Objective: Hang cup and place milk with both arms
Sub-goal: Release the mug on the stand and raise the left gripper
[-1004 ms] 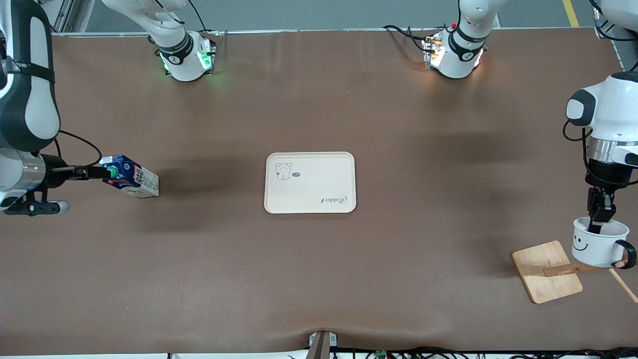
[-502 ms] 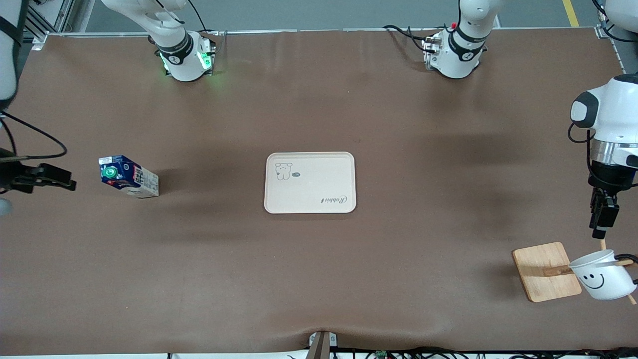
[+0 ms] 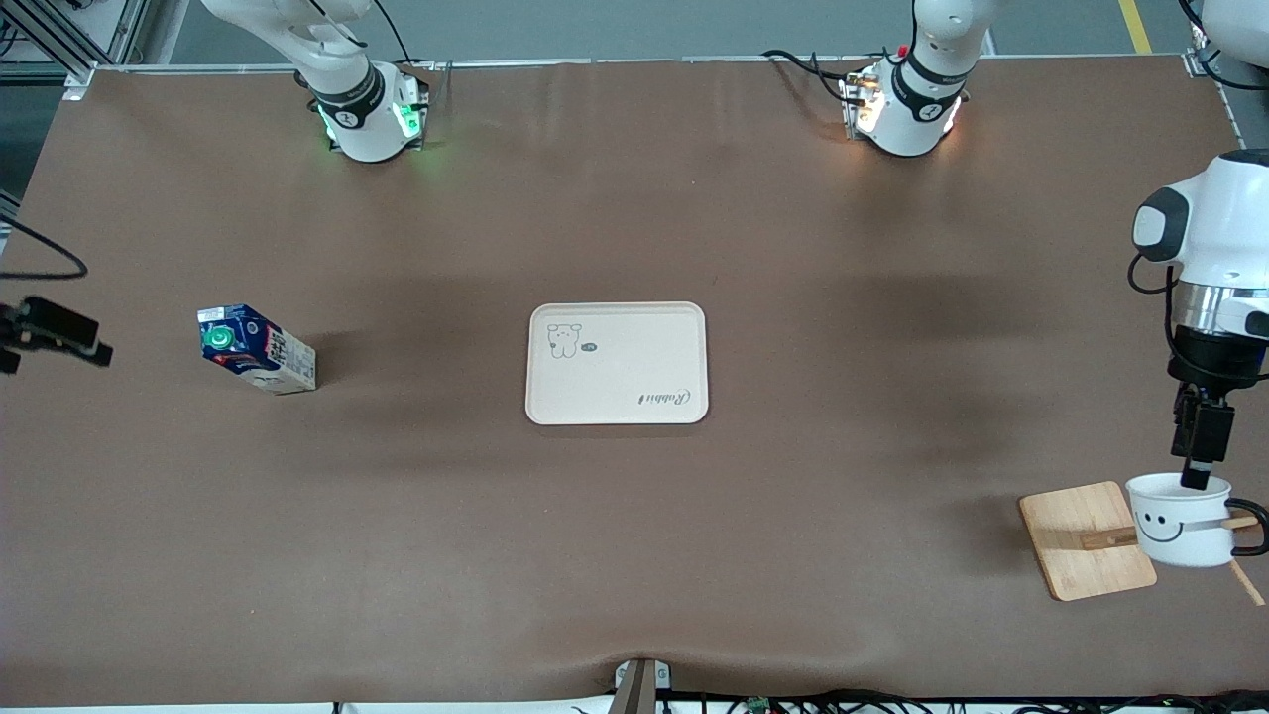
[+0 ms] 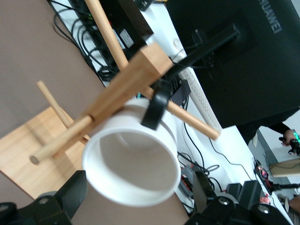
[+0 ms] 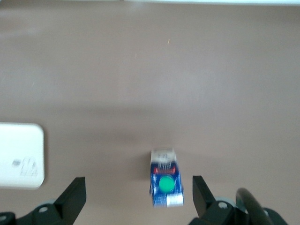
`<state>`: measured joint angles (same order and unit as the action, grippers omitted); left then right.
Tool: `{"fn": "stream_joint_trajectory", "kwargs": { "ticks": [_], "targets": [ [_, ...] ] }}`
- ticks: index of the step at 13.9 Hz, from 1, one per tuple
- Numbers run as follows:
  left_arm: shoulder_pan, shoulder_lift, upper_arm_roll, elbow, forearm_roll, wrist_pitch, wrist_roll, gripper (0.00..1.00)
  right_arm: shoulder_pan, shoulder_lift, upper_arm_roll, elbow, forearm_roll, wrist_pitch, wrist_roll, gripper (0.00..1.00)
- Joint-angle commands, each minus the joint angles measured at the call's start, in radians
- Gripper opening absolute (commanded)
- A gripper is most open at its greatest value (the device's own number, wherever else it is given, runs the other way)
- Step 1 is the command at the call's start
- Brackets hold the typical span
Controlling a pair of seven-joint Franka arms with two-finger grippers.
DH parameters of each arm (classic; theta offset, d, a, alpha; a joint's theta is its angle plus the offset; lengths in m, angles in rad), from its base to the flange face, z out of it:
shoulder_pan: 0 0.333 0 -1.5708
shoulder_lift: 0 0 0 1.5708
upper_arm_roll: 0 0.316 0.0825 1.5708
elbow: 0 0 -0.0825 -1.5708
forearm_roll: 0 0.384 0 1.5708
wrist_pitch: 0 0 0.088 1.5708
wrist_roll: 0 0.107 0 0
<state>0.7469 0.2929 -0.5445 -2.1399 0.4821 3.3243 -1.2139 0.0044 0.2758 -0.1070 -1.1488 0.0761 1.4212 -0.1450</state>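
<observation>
The white cup (image 3: 1180,524) with a smiley face hangs by its black handle (image 4: 155,106) on a peg of the wooden rack (image 3: 1086,540) near the left arm's end of the table. My left gripper (image 3: 1200,480) is just above the cup's rim and open; in the left wrist view its fingers (image 4: 76,191) stand wide on either side of the cup (image 4: 133,164), apart from it. The dark-blue milk (image 3: 256,349) with a green cap stands on the table toward the right arm's end. My right gripper (image 3: 57,332) is off to the side of the milk, open and holding nothing; the milk (image 5: 165,180) shows between its fingers, farther off.
A cream tray (image 3: 634,337) with a bear print lies at the table's middle. The rack's pegs (image 4: 47,152) and post (image 4: 126,86) stick out around the cup. Cables and a monitor lie past the table edge by the rack.
My left gripper opened and let go of the cup, which dropped onto the rack peg, tilted, and now hangs level. My right gripper drew back from the milk's cap toward the table's edge.
</observation>
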Motion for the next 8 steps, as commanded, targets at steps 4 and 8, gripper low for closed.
{"fn": "stream_joint_trajectory", "kwargs": {
  "ticks": [4, 8],
  "targets": [
    [0.009, -0.001, -0.124, 0.118, 0.027, -0.248, -0.023, 1.00, 0.028, -0.234, -0.013, -0.213, 0.019, -0.127, 0.004, 1.00],
    [0.009, 0.014, -0.218, 0.230, 0.013, -0.455, -0.021, 1.00, 0.028, -0.371, -0.014, -0.431, 0.005, -0.015, 0.004, 1.00]
  ]
}}
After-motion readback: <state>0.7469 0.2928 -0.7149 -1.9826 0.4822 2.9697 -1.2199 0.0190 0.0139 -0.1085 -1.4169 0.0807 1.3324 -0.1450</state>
